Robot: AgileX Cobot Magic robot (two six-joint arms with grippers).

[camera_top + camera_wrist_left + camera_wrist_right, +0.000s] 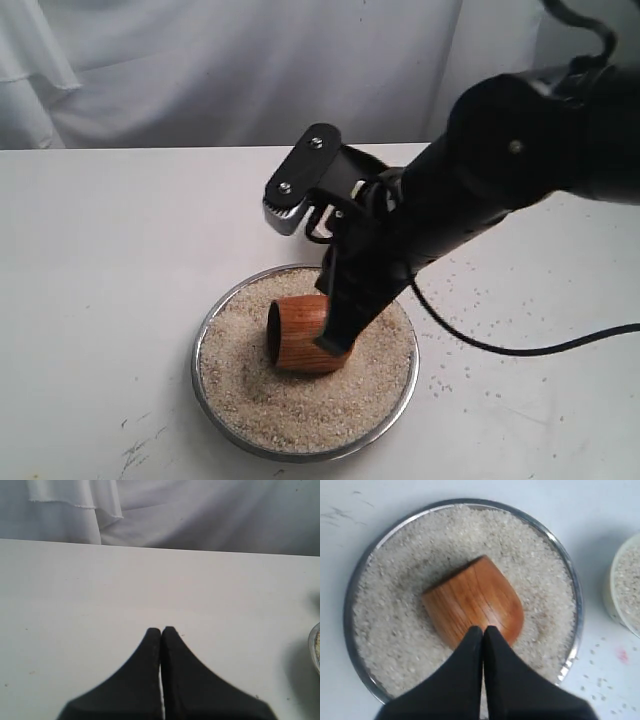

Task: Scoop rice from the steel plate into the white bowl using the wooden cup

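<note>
The left tool [161, 630] hangs over bare worktop [100, 250], fingers pressed together and holding nothing. Only the edge of the steel plate [197, 362] shows at the side of the left wrist view, so this arm is the farther one.

The plate sits mid-worktop, well clear of the far edge where the white cloth [200, 60] hangs. A level bed of rice [290, 405] fills it nearly to the rim. On the rice, near the plate's centre, the wooden cup [297, 335] lies on its side. Its long axis runs left to right, with the dark mouth pointing left and the rounded base toward the right arm.

The right tool [483, 629] reaches down from the right with its fingers closed tip to tip. They are in the air well above the cup, near its base end, rather than clasping it. Shut like this the tool can probably only nudge or roll the cup, mouth first through the grains. Lifting would likely call for opening and taking the wall.

The white bowl [611, 592] shows only in the right wrist view. It stands just outside the plate's rim on the cup's base side, with rice already in it. Loose grains [470, 300] dot the smooth, pale worktop right of the plate, and a cable [520, 350] trails across there. Otherwise there looks to be room to swing.
</note>
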